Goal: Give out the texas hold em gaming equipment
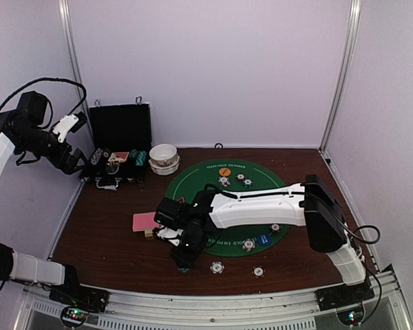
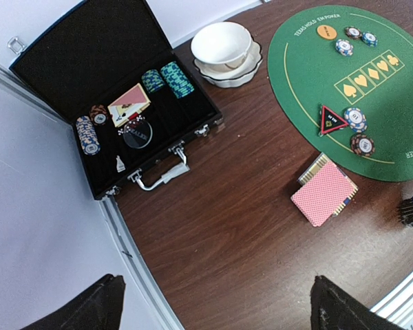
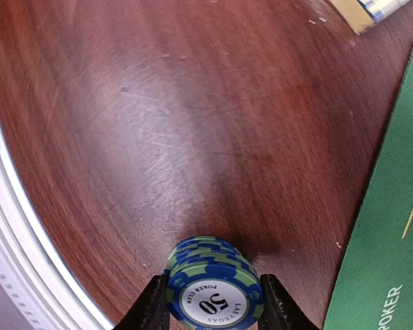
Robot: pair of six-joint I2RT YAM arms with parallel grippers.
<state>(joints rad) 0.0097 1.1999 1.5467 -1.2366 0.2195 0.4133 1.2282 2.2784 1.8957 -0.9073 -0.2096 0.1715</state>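
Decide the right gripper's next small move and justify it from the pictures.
Probably lower slightly and open the right gripper, releasing the blue-green chip stack: it is clamped there, close over the wooden table, just outside the green mat.

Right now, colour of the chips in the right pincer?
Chips: blue with green stripes; right wrist view.

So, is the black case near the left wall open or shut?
Open: the black hard case has its lid tilted back, and teal striped round chip stacks and a card deck lie visible inside.
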